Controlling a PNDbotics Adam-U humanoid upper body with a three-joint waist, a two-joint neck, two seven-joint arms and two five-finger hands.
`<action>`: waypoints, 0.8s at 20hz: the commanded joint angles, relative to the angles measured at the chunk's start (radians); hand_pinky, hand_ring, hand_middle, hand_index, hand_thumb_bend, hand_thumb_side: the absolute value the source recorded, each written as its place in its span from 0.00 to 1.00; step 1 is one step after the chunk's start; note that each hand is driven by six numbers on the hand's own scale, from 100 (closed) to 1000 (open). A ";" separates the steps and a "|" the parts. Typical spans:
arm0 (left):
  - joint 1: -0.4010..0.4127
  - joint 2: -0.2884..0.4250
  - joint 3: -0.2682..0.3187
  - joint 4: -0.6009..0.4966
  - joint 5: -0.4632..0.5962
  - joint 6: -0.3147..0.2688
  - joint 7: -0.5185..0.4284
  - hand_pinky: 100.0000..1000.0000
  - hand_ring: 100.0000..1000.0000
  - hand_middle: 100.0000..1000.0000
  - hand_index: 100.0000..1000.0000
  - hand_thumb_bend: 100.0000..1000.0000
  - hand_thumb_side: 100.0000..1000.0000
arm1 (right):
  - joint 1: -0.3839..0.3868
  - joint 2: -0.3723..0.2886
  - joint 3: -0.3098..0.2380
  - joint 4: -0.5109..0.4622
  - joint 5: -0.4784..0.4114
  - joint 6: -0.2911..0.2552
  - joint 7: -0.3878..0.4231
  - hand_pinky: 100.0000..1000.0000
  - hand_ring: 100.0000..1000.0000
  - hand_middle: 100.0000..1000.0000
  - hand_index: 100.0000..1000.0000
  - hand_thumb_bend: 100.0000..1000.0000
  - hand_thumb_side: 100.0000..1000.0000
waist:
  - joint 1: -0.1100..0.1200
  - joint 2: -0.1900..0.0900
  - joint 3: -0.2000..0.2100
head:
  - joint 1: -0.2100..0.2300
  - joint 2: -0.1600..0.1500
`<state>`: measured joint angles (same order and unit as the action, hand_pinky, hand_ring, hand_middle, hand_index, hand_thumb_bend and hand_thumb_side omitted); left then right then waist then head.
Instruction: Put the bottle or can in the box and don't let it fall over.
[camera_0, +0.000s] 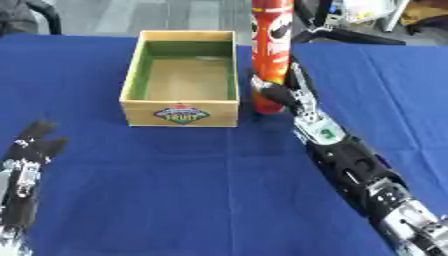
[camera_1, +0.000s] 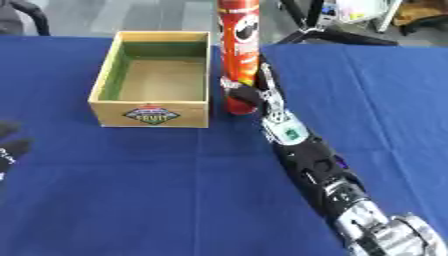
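Note:
A tall red can (camera_0: 271, 50) stands upright on the blue table, just right of the wooden box (camera_0: 181, 77). The box is open-topped, with a green inner wall, an empty floor and a logo on its front face. My right hand (camera_0: 284, 92) reaches in from the lower right and is shut on the can near its base, with the thumb across the can's front. My left hand (camera_0: 31, 145) rests open at the lower left edge, fingers up, away from both things.
The blue cloth (camera_0: 175, 190) covers the whole table in front of the box. Beyond the table's far edge stand black stands and equipment (camera_0: 346, 25) on a grey floor.

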<state>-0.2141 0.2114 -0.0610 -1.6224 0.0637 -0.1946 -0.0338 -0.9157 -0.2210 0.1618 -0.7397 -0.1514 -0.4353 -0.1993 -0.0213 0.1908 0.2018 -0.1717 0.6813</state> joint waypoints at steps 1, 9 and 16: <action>-0.012 0.003 -0.002 -0.020 0.002 -0.001 -0.004 0.86 0.77 0.83 0.94 0.37 0.73 | -0.051 -0.001 0.015 -0.066 -0.031 -0.013 0.018 0.31 0.31 0.28 0.47 0.00 0.00 | 0.003 -0.015 0.004 | -0.010 -0.018; -0.007 0.002 -0.004 -0.016 0.003 -0.002 -0.007 0.86 0.77 0.83 0.94 0.37 0.73 | -0.133 0.006 0.041 -0.165 -0.040 0.014 0.056 0.31 0.31 0.28 0.46 0.00 0.00 | 0.001 -0.026 0.015 | -0.025 -0.020; -0.008 -0.001 -0.009 -0.015 0.004 -0.002 -0.011 0.86 0.77 0.83 0.94 0.38 0.73 | -0.169 0.040 0.066 -0.213 -0.041 0.037 0.085 0.34 0.31 0.28 0.47 0.00 0.00 | -0.001 -0.030 0.029 | -0.034 -0.021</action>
<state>-0.2136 0.2078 -0.0703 -1.6218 0.0641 -0.1951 -0.0413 -1.0555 -0.1795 0.2253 -0.9195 -0.1898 -0.4003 -0.1214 -0.0269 0.1869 0.2311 -0.2012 0.6734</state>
